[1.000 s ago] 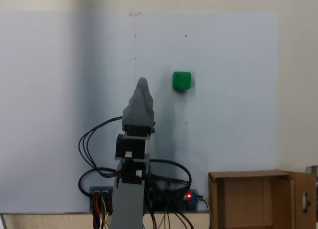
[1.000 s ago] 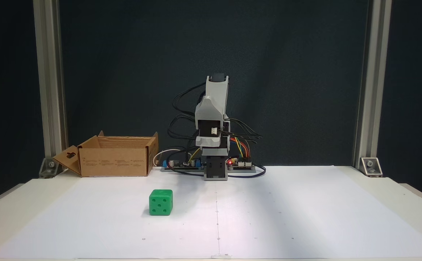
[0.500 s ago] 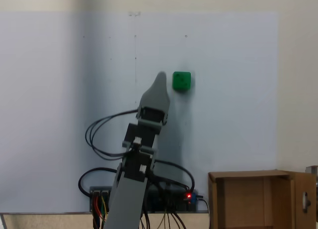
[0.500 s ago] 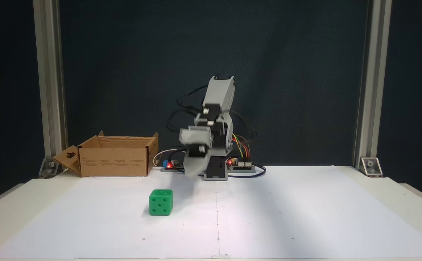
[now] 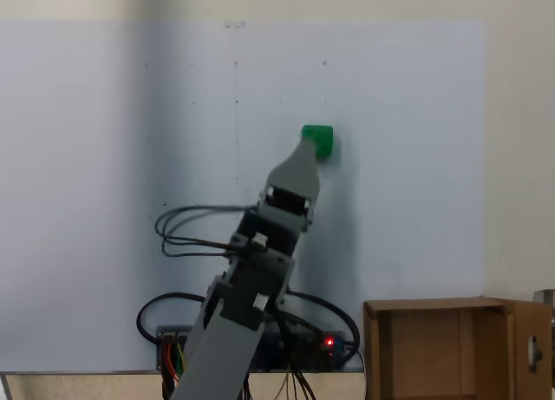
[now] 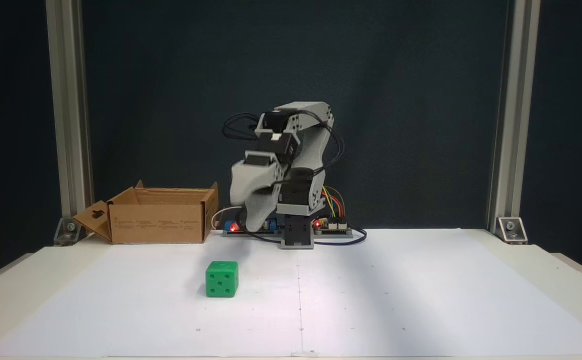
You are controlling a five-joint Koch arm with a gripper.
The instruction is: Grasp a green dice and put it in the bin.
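Observation:
The green dice (image 5: 322,140) (image 6: 221,279) rests on the white paper, well in front of the arm's base. In a fixed view from above, my grey gripper (image 5: 303,147) reaches toward it and its tip overlaps the dice's near-left edge. In a fixed view from the front, the gripper (image 6: 251,227) hangs above the paper, behind the dice and a little to its right, clear of it. Its jaws are partly open with nothing held. The brown cardboard bin (image 5: 434,306) (image 6: 158,225) stands open beside the arm's base.
The arm's base and circuit boards with coloured wires (image 6: 331,225) sit at the back edge of the paper. Aluminium posts (image 6: 68,125) rise at both back corners. White paper (image 6: 421,300) stretches out to the right of the dice.
The arm has swung sideways toward the dice, its tip going from well short of the dice to overlapping it from above. Dice and bin have not moved.

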